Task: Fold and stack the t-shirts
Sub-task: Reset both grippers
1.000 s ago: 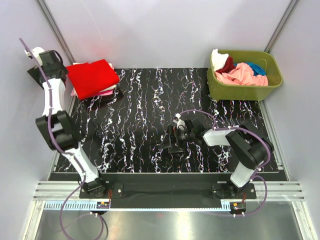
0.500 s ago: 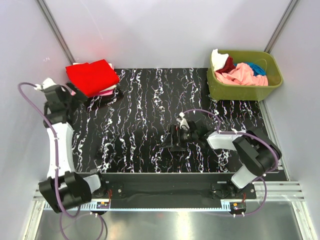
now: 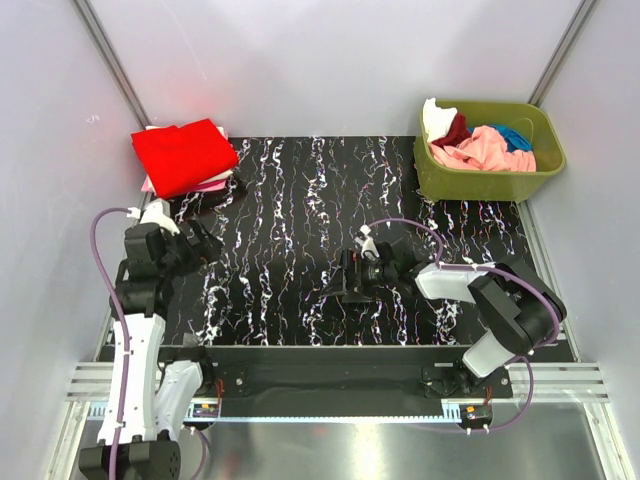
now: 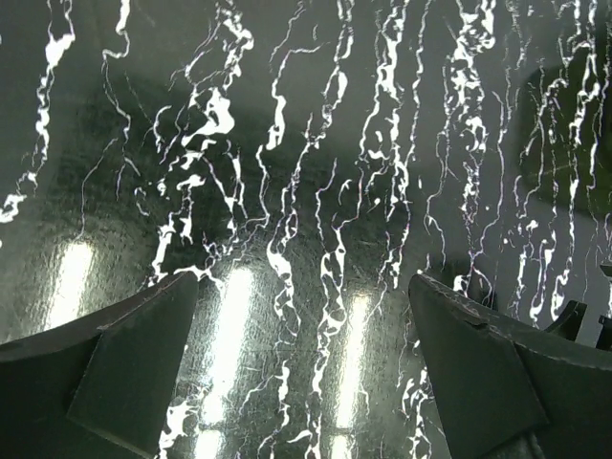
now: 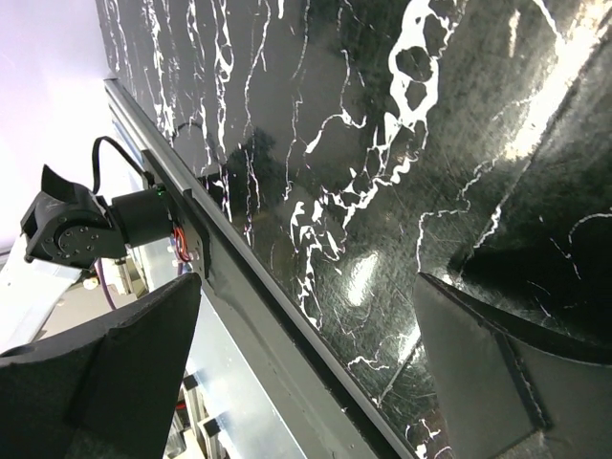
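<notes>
A folded bright red t-shirt (image 3: 183,154) lies on top of a pink one (image 3: 212,184) at the table's far left corner. More t-shirts, cream-white (image 3: 436,116), dark red (image 3: 457,130), pink (image 3: 480,148) and teal (image 3: 516,135), are heaped in the olive-green bin (image 3: 490,177) at the far right. My left gripper (image 3: 208,243) is open over the black marbled mat (image 4: 306,191), a little in front of the folded stack, with nothing between its fingers (image 4: 124,363). My right gripper (image 3: 346,276) is open low over the mat's middle, empty too.
The mat (image 3: 300,220) covers the table between the stack and the bin. A metal rail (image 3: 340,382) runs along the near edge, and the right wrist view shows it (image 5: 249,316) with the left arm's base (image 5: 72,229). White walls close in the sides and back.
The left arm has swung down and forward from the far left corner by the stack to a spot over the mat's left side. The right gripper has barely moved.
</notes>
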Motion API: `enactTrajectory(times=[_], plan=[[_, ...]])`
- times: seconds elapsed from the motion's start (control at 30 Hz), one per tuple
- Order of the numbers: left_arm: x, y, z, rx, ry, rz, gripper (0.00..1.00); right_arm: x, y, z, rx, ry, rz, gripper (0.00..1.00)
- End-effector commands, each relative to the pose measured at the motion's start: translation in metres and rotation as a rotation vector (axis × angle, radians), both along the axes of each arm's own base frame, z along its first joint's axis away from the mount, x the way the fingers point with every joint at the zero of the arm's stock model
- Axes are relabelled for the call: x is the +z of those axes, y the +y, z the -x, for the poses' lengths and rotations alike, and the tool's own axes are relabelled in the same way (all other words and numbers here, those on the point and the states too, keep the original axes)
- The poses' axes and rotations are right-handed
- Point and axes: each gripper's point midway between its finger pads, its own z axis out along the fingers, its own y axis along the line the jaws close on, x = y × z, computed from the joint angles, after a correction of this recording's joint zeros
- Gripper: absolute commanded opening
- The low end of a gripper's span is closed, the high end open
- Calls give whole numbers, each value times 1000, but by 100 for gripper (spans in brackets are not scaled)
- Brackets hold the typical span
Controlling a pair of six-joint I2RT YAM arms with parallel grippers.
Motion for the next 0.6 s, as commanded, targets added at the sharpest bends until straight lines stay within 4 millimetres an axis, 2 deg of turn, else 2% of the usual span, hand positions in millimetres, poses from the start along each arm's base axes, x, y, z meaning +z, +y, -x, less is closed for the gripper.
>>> enactTrajectory(times=[0.0, 0.23, 0.57], plan=[[16, -9, -7, -58, -75, -22, 99, 9, 6, -7, 4, -34, -8, 100], [14, -15, -6, -93, -81, -5, 99, 1, 10, -2, 18, -9, 67, 100], [21, -30, 0, -139, -116, -10, 99, -4, 14, -3, 5, -2, 164, 100]])
